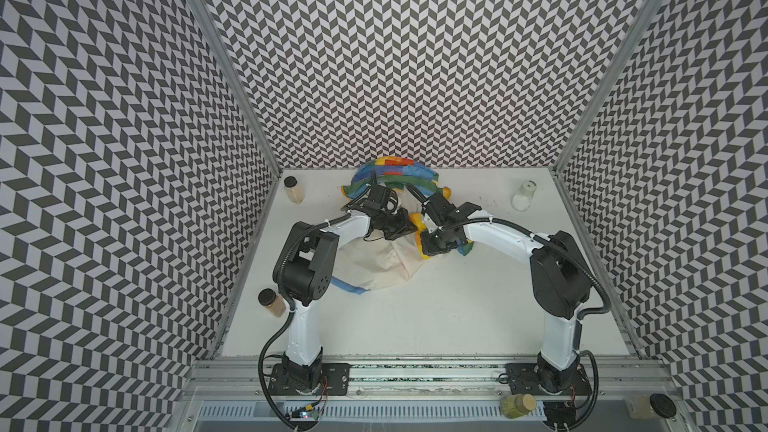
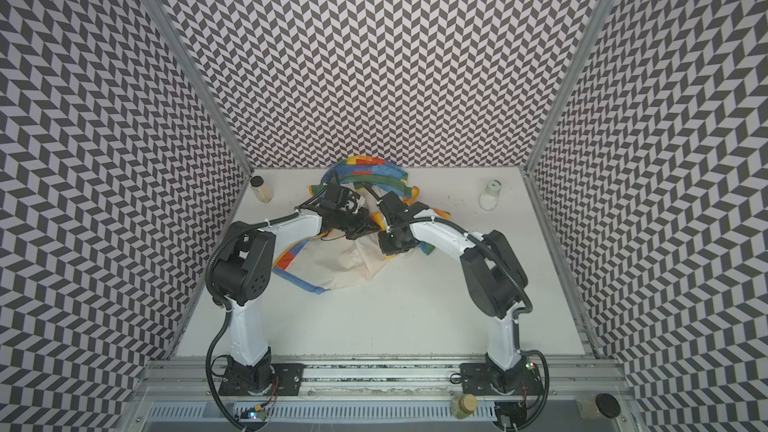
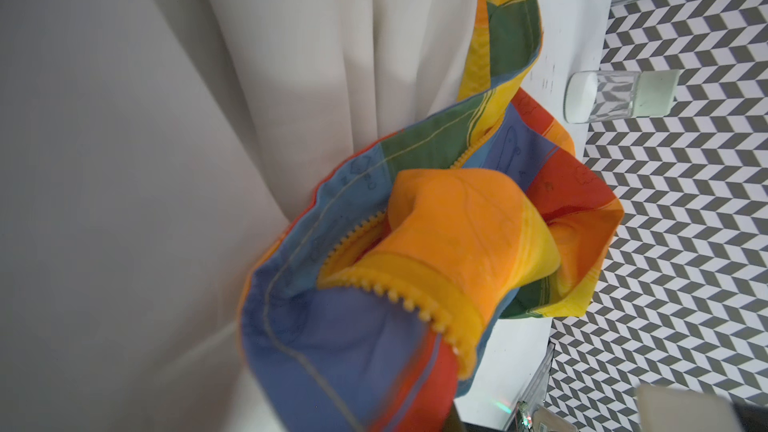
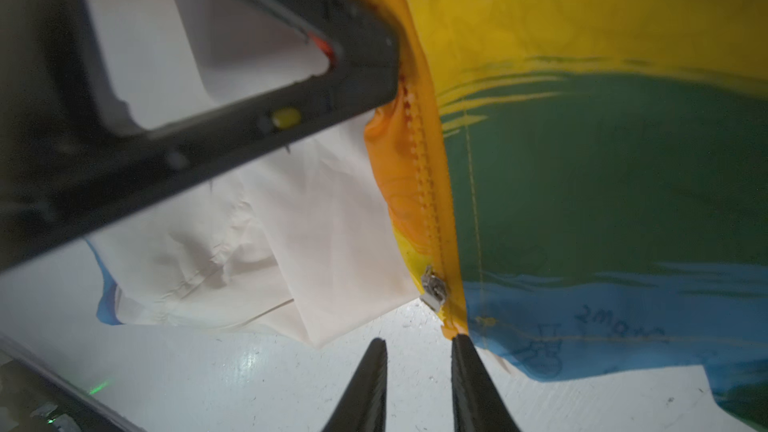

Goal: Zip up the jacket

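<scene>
The rainbow-striped jacket (image 1: 374, 268) lies crumpled at the back middle of the table, cream lining up, in both top views (image 2: 332, 268). My left gripper (image 1: 409, 225) is shut on the jacket's zipper edge. Bunched blue and orange cloth (image 3: 353, 347) hides its fingers in the left wrist view. In the right wrist view the orange-yellow zipper strip (image 4: 428, 184) runs down to a small metal slider (image 4: 434, 288). My right gripper (image 4: 419, 340) is open just below the slider. One fingertip (image 4: 459, 347) touches the strip's lower end, and only bare table shows between the fingers.
Jars stand at the table's back left (image 1: 293, 189), back right (image 1: 523, 196) and left edge (image 1: 272, 302). Two more sit by the front rail (image 1: 517, 405). Chevron-patterned walls (image 1: 124, 160) enclose the table on three sides. The two arms meet over the jacket.
</scene>
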You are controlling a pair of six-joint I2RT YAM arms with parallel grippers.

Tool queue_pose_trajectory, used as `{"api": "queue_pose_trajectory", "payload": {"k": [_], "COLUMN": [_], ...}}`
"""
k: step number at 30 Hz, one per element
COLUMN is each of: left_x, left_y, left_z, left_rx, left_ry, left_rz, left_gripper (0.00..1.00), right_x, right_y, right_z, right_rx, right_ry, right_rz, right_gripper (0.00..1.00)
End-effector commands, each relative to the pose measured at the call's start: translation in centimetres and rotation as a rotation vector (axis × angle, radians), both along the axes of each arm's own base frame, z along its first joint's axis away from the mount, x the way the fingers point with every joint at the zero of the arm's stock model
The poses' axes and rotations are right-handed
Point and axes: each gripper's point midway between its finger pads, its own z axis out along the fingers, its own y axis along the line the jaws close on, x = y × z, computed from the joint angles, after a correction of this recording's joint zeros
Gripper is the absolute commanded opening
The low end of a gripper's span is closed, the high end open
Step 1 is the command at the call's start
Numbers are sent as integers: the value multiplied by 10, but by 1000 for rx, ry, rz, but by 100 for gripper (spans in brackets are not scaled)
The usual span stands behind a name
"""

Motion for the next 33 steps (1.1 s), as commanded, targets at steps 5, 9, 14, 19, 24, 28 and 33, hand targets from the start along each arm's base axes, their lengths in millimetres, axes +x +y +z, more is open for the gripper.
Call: {"api": "queue_pose_trajectory", "payload": {"k": [5, 9, 14, 19, 24, 28, 33], "left_x": [7, 2, -21, -40, -45, -47, -52], "left_y": [-1, 1, 3, -4, -22, -35, -48], "left_z": [5, -2, -16, -19, -10, 1, 4], "left_rx": [-76, -81, -91, -114, -136, -153, -156], "left_ry": [-4, 6, 28, -5, -60, -101, -114], "left_rz": [8, 13, 18, 2, -46, -83, -126], "left_gripper": [17, 47, 61, 64, 64, 61, 53], "right_x": [11, 11, 7, 3, 1, -4, -12], "right_y": [-4, -3, -8, -14, -11, -10, -14], "right_z": [-20, -19, -1, 14, 20, 17, 18], "right_rx": [-73, -49, 41, 120, 144, 151, 176], "right_ry": [-5, -9, -21, -12, -4, 13, 30], "right_rz": [-30, -48, -79, -96, -81, -72, -80], "right_gripper": [31, 30, 25, 21, 21, 19, 17]}}
